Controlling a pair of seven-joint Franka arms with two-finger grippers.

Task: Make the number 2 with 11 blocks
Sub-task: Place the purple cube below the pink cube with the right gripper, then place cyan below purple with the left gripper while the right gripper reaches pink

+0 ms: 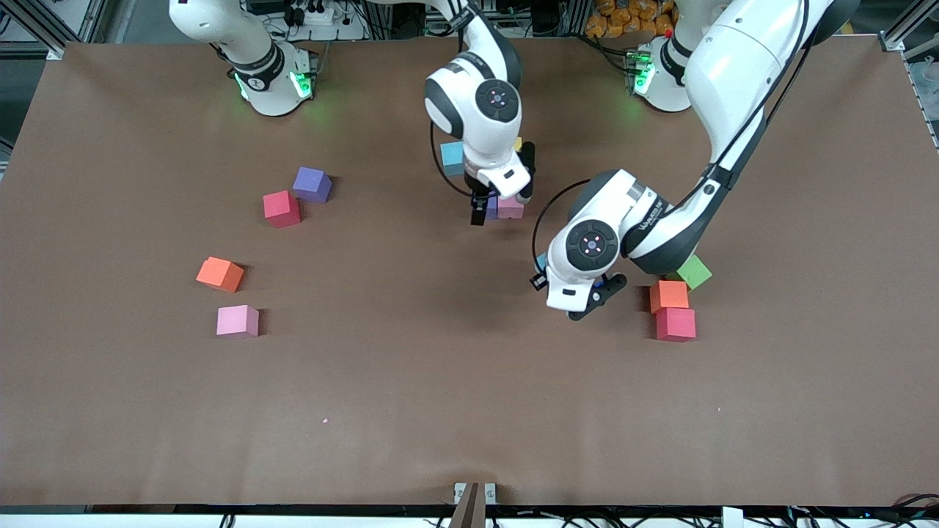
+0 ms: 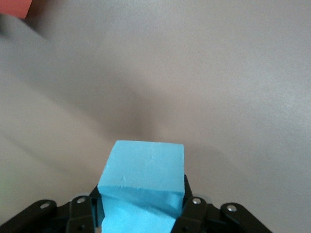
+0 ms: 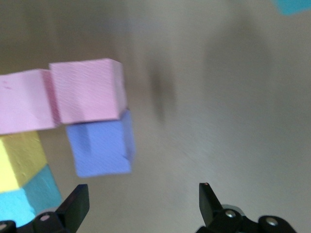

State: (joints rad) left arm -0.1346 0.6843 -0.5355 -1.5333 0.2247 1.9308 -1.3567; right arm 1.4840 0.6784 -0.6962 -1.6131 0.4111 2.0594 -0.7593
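light blue block (image 2: 142, 182) clamped between left gripper (image 2: 141, 213) jaws, apparently airborne.

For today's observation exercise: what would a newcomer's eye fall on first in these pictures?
Probably the left tool, in the air over mid-table, shut on a light blue cube. Next, the right tool, open above a small cluster of pink, purple and yellow cubes. Then the orange, red and green cubes bunched toward the left arm's end.

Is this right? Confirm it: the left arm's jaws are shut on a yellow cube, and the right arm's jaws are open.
Wrong colour. The left gripper is shut on a light blue cube, as the left wrist view shows. The right gripper is indeed open.
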